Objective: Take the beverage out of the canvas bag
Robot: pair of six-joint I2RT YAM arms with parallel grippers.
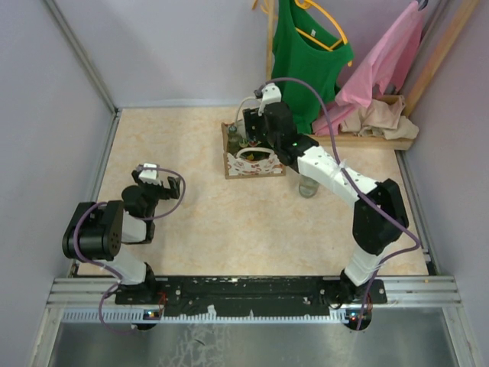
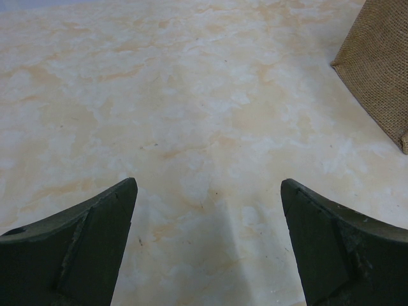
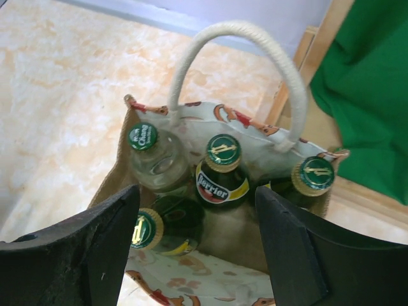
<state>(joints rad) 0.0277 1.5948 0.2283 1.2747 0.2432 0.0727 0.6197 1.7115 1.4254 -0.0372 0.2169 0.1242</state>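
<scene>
The canvas bag (image 1: 254, 162) stands at the back middle of the table, tan with a white-and-red patterned panel. In the right wrist view the canvas bag (image 3: 191, 274) is open and holds several capped bottles: a clear bottle (image 3: 153, 156), a green Perrier bottle (image 3: 221, 175), another green bottle (image 3: 311, 178) on the right, and one (image 3: 162, 226) at lower left. A white handle (image 3: 237, 32) arches over them. My right gripper (image 3: 197, 248) hangs open just above the bag's mouth (image 1: 254, 136), holding nothing. My left gripper (image 1: 153, 182) is open and empty, low over the table (image 2: 207, 242), well left of the bag.
A clear glass bottle (image 1: 308, 186) stands on the table right of the bag, beside my right arm. A wooden rack (image 1: 367, 138) with green and pink clothes sits at the back right. A corner of the bag (image 2: 382, 70) shows in the left wrist view.
</scene>
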